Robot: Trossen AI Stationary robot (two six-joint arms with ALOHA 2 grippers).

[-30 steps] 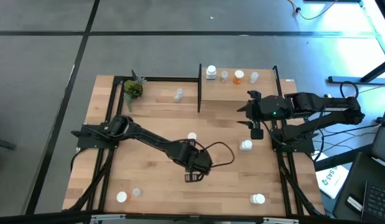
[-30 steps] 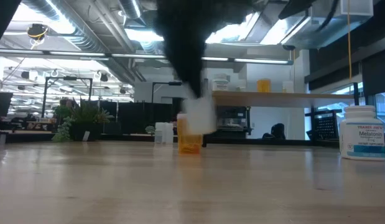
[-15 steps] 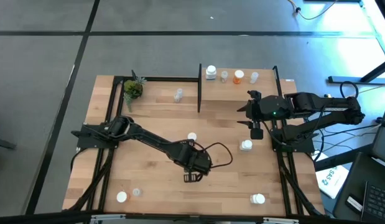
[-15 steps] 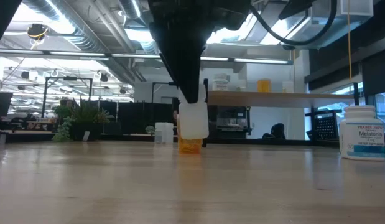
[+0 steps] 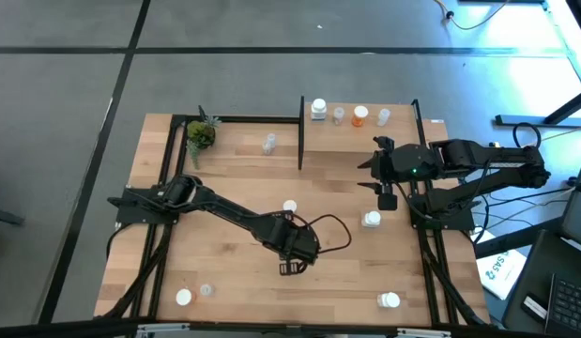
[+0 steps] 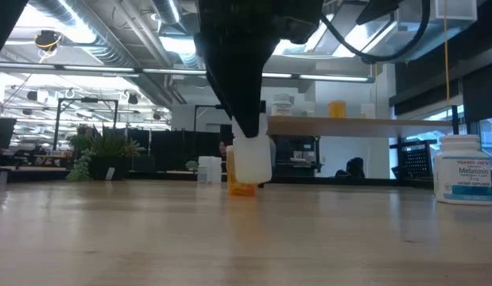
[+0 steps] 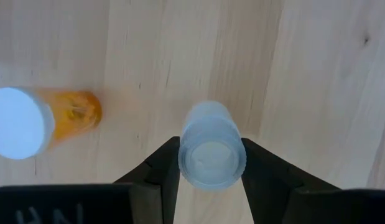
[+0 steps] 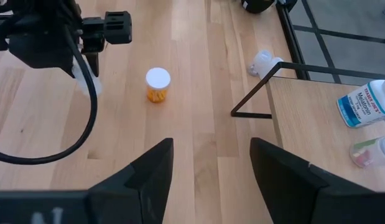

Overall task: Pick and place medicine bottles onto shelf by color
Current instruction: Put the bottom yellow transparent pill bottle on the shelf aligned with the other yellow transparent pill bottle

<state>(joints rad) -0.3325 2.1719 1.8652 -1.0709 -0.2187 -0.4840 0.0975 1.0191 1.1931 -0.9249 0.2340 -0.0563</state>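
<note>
At mid-desk, left gripper [image 7: 211, 163]: I have its jaws clamped on a clear bottle [image 7: 211, 146]
Change: half a second ago the bottle hung a touch higher and more to the left in the low view; now it sits lower, near the desk [image 5: 234, 169], still lifted I judge
Orange bottle [image 7: 46, 120]: just beside the held one, standing
Right gripper [image 8: 208, 163]: jaws apart, waiting beside the shelf [image 5: 365, 134]
Meaning: the grasp holds; setting it down comes next
</note>
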